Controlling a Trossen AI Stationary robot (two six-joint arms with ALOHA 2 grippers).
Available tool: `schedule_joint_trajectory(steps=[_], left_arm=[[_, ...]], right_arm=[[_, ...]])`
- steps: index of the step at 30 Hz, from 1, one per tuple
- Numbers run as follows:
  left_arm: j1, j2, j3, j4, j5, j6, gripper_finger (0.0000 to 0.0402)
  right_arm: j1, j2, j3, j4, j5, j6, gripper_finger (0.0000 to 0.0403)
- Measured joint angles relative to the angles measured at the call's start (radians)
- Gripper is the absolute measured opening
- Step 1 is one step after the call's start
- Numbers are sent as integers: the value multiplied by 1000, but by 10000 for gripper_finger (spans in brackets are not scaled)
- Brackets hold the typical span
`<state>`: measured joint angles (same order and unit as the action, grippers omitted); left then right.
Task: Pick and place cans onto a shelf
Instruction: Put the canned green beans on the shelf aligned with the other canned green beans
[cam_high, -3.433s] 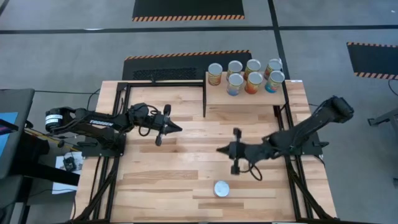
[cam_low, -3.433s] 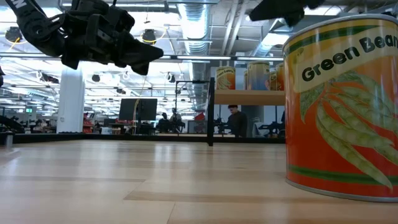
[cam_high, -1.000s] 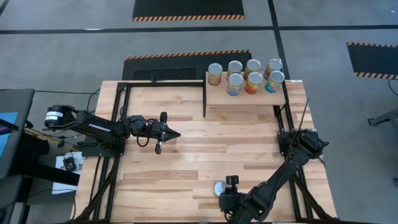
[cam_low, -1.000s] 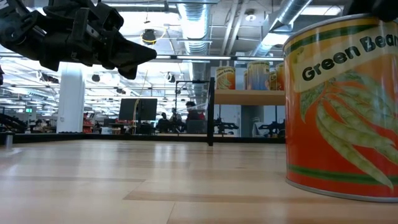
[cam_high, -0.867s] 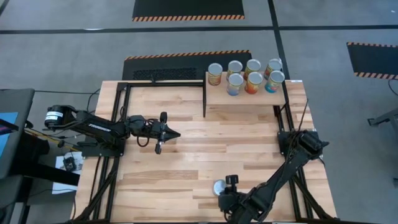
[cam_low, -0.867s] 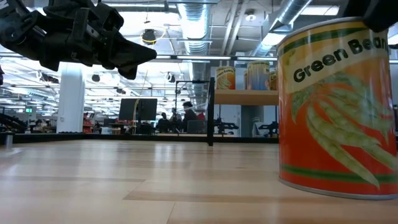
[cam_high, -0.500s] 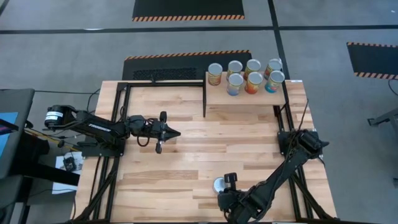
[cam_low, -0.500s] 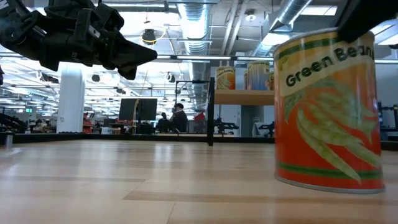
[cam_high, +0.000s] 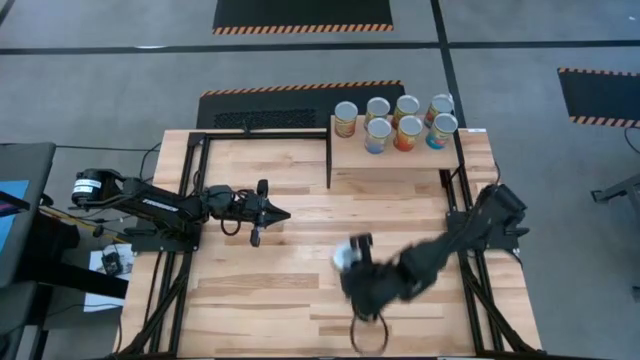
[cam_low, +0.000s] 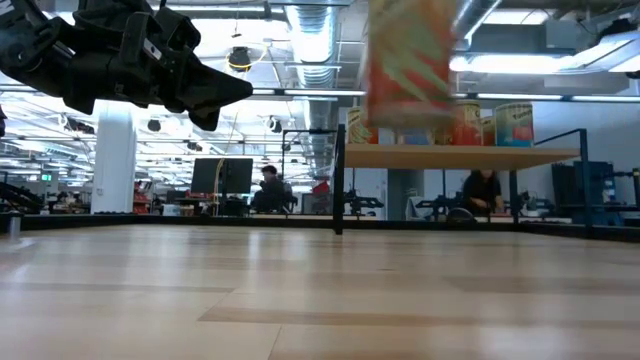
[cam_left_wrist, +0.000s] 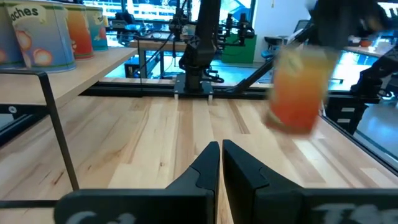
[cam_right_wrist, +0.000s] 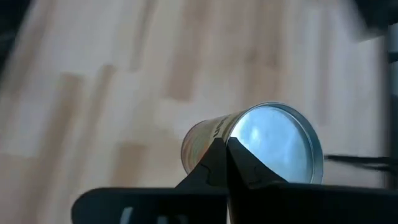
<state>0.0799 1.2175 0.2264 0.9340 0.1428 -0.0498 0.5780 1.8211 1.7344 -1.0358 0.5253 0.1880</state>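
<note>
The right gripper (cam_high: 352, 262) pinches an orange-labelled can (cam_low: 412, 62) with a silver lid clear above the table (cam_high: 300, 250); the left gripper (cam_high: 272, 213) hangs pressed together.

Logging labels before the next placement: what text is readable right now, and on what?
"...ches": end of a word, its start cut off, on a blue-labelled can on the shelf, left wrist view.
Orange can, held off the table in the right gripper: label blurred, unreadable.
Other shelf cans: labels too small.
White lettering on the left arm: too small. The left gripper waits over the table's left.
</note>
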Motion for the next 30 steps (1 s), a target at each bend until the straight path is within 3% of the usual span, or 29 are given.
schedule_joint_trajectory(steps=[7, 12, 21, 30], left_arm=[[0, 0, 0, 3, 0, 1, 9], [0, 0, 0, 6, 0, 1, 9], [0, 0, 0, 7, 0, 3, 9], [0, 0, 0, 10, -1, 13, 9]], right_arm=[[-220, -176, 59, -34, 12, -348, 6], [-458, -269, 61, -29, -87, -525, 4], [-793, -210, 59, -26, -310, -677, 3], [-878, -134, 59, 0, -348, -720, 3]])
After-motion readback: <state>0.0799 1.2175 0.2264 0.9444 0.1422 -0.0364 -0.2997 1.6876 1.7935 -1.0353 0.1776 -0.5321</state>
